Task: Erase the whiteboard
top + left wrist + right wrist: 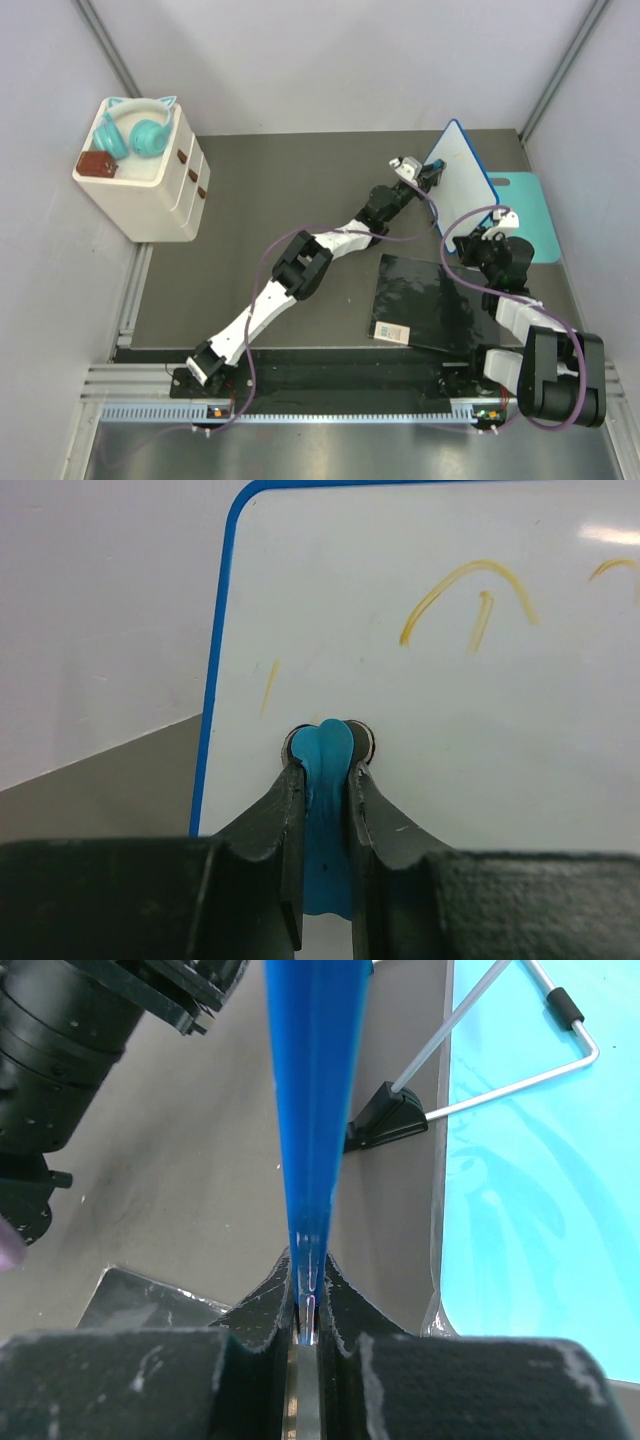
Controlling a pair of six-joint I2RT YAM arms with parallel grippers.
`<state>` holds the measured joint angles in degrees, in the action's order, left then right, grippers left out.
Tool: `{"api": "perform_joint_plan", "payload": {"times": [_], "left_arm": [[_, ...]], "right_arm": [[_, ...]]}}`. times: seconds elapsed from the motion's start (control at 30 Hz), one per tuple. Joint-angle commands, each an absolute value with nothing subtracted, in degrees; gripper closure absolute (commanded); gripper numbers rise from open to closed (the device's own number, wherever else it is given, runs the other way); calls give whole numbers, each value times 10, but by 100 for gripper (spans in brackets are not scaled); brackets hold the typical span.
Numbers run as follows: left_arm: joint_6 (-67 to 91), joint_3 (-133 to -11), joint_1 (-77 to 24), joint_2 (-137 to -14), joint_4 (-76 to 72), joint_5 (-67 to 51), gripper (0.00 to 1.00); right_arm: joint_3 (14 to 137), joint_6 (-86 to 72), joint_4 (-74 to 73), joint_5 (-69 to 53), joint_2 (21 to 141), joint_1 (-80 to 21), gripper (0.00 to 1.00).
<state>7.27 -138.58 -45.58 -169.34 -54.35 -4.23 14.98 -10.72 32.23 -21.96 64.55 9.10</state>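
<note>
The whiteboard (462, 185) stands tilted on edge at the back right of the table, white with a thin blue rim. In the left wrist view its face (450, 710) carries yellow scribbles (470, 595). My left gripper (325, 765) is shut on a small blue eraser (325, 780), whose tip presses against the board's face near its left rim. In the top view the left gripper (428, 172) sits at the board's left side. My right gripper (308, 1305) is shut on the board's blue rim (315, 1110), seen edge-on, and holds it from the near side (487, 232).
A teal mat (530, 215) lies behind the board, with the board's wire stand (500, 1070) and black foot (385, 1115) over it. A glossy black sheet (430, 300) lies near the right arm. A white drawer unit (150, 185) with teal headphones (135, 130) stands at far left.
</note>
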Motion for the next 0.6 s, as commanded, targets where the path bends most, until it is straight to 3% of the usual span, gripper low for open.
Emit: {"api": "perform_joint_plan", "payload": {"times": [0.0, 0.3, 0.57], "left_arm": [[65, -1387, -494, -1609, -603, -104, 100], [31, -1421, -507, -1593, -633, -66, 100], [5, -1457, -508, -1614, -621, 41, 100]], "right_arm": [[159, -91, 324, -243, 645, 81, 100], [159, -91, 325, -243, 645, 82, 100], [159, -91, 325, -243, 646, 81, 100]]}}
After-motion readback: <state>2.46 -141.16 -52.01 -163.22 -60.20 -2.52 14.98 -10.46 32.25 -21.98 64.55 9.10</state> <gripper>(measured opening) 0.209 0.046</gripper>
